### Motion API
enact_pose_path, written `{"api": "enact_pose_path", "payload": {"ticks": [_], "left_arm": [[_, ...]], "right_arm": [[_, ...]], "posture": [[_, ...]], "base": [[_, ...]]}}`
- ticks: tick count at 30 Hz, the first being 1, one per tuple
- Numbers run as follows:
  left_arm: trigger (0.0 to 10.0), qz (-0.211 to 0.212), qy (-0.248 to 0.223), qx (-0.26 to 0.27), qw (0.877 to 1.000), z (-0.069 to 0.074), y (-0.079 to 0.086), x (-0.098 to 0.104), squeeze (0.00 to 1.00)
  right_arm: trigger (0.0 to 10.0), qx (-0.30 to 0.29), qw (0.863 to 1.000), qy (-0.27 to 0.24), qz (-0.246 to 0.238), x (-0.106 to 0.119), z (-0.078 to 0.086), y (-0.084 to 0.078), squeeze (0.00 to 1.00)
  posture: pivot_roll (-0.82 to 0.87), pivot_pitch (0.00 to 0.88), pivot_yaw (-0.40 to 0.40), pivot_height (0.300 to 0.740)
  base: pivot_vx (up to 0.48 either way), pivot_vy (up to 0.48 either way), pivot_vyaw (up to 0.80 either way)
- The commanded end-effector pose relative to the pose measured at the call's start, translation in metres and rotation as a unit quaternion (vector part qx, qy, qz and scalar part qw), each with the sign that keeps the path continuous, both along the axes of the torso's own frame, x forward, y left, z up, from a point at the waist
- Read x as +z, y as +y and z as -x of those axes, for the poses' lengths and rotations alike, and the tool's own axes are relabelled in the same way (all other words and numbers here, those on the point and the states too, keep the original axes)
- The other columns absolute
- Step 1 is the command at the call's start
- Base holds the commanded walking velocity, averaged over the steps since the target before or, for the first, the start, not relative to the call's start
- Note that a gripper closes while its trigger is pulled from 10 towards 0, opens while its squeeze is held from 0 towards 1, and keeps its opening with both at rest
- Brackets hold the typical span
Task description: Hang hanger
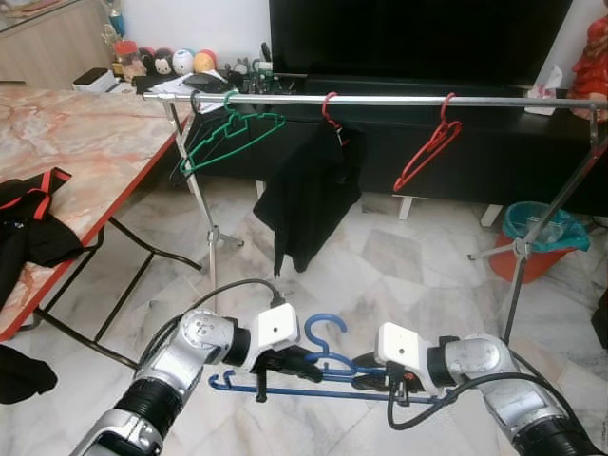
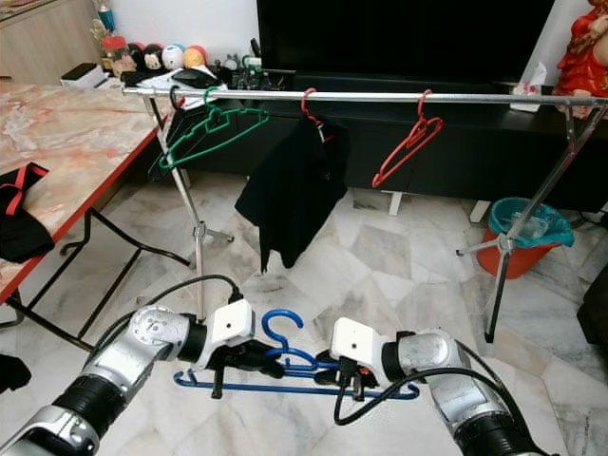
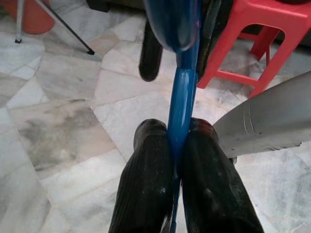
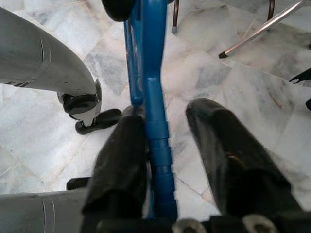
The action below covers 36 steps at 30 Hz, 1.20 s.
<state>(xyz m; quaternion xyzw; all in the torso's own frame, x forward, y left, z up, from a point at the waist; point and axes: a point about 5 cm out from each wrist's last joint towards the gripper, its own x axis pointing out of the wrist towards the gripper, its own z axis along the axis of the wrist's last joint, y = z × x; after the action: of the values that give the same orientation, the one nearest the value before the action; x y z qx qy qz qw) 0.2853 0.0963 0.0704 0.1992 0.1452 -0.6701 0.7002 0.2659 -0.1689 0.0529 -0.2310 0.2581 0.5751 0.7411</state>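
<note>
Blue plastic, the hanger [image 1: 323, 366] is held low over the marble floor [image 1: 399, 266], between both arms and short of the clothes rail [image 1: 380, 99]. Left hand [image 3: 179, 145] has its two black fingers pinched tight on the hanger's bar. Right hand [image 4: 167, 145] has its fingers spread, one resting against the blue bar, the other apart from it. On the rail hang a green hanger [image 1: 228, 133], a black garment [image 1: 309, 195] and a red hanger [image 1: 429, 142]

Open stretches of rail [image 1: 389, 99] between green hanger [image 1: 228, 133], black garment [image 1: 306, 195] and red hanger [image 1: 429, 144].
</note>
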Motion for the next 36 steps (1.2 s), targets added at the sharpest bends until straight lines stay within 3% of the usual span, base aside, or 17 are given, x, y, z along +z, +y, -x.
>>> {"api": "enact_pose_path", "payload": {"ticks": [1,17,21,24,26,27,28,29,30,31,32,33,34,35,36], "left_arm": [[0.0,-0.022,-0.009,-0.012,1.000,0.000,-0.001,-0.003,0.00],[0.0,-0.091,-0.054,0.003,0.994,-0.006,0.011,-0.014,0.00],[0.0,-0.089,-0.067,0.023,0.994,-0.010,0.012,-0.014,0.00],[0.0,-0.103,-0.111,0.077,0.986,-0.021,0.021,-0.012,0.00],[0.0,-0.117,-0.153,0.138,0.971,-0.031,0.031,-0.008,0.00],[8.0,-0.115,-0.180,0.211,0.954,-0.041,0.044,-0.004,0.00],[8.0,-0.112,-0.184,0.230,0.949,-0.043,0.047,-0.003,0.00],[10.0,-0.101,-0.183,0.277,0.938,-0.047,0.055,-0.001,0.00],[10.0,-0.093,-0.180,0.307,0.930,-0.049,0.060,0.000,0.00],[10.0,-0.084,-0.171,0.384,0.903,-0.053,0.079,0.000,0.00],[10.0,-0.083,-0.169,0.404,0.895,-0.053,0.085,0.000,0.00],[10.0,-0.075,-0.165,0.457,0.871,-0.052,0.100,-0.002,0.00],[10.0,-0.075,-0.165,0.457,0.871,-0.052,0.100,-0.002,0.00],[10.0,-0.080,-0.147,0.531,0.831,-0.046,0.123,-0.010,0.00],[10.0,-0.089,-0.139,0.559,0.813,-0.041,0.134,-0.016,0.00]], "right_arm": [[10.0,0.016,1.000,-0.012,-0.017,0.009,-0.005,0.008,1.00],[10.0,0.038,0.999,0.012,-0.003,0.009,-0.001,0.004,1.00],[10.0,0.035,0.999,0.012,0.006,0.008,-0.002,0.002,1.00],[10.0,-0.016,0.999,-0.032,0.029,0.008,-0.014,-0.008,1.00],[10.0,-0.083,0.992,-0.073,0.059,0.005,-0.026,-0.019,0.75],[10.0,-0.182,0.976,-0.107,0.057,0.004,-0.039,-0.029,0.00],[10.0,-0.209,0.970,-0.115,0.054,0.004,-0.042,-0.032,0.00],[10.0,-0.264,0.954,-0.128,0.053,0.003,-0.047,-0.039,0.00],[10.0,-0.298,0.943,-0.136,0.054,0.003,-0.050,-0.043,0.00],[10.0,-0.402,0.906,-0.127,0.036,-0.003,-0.052,-0.055,0.00],[10.0,-0.429,0.895,-0.123,0.030,-0.006,-0.051,-0.058,0.00],[10.0,-0.474,0.872,-0.119,0.022,-0.013,-0.047,-0.063,0.00],[10.0,-0.474,0.872,-0.119,0.022,-0.013,-0.047,-0.063,0.00],[10.0,-0.538,0.839,-0.080,0.011,-0.031,-0.035,-0.070,0.00],[10.0,-0.562,0.824,-0.066,0.012,-0.039,-0.028,-0.072,0.00]], "posture": [[-0.08,0.000,0.026,0.740],[-0.08,0.000,0.025,0.740],[-0.08,0.000,0.023,0.740],[-0.08,0.000,0.025,0.740],[-0.08,0.000,0.027,0.740],[-0.08,0.000,0.022,0.740],[-0.08,0.000,0.022,0.740],[-0.08,0.000,0.022,0.740],[-0.07,0.000,0.022,0.740],[-0.07,0.000,0.020,0.740],[-0.07,0.000,0.020,0.740],[-0.07,0.000,0.018,0.740],[-0.07,0.000,0.018,0.740],[-0.06,0.000,0.015,0.740],[-0.06,0.000,0.014,0.740]], "base": [[0.000,0.000,0.00],[0.000,0.000,0.00],[0.000,0.000,0.00],[0.000,0.000,0.00],[0.000,0.000,0.00],[0.000,0.000,0.00],[0.000,0.000,0.00],[0.000,0.000,0.00],[0.000,0.000,0.00],[0.000,0.000,0.00],[0.000,0.000,0.00],[0.000,0.000,0.00],[0.000,0.000,0.00],[0.000,0.000,0.00],[0.000,0.000,0.00]]}}
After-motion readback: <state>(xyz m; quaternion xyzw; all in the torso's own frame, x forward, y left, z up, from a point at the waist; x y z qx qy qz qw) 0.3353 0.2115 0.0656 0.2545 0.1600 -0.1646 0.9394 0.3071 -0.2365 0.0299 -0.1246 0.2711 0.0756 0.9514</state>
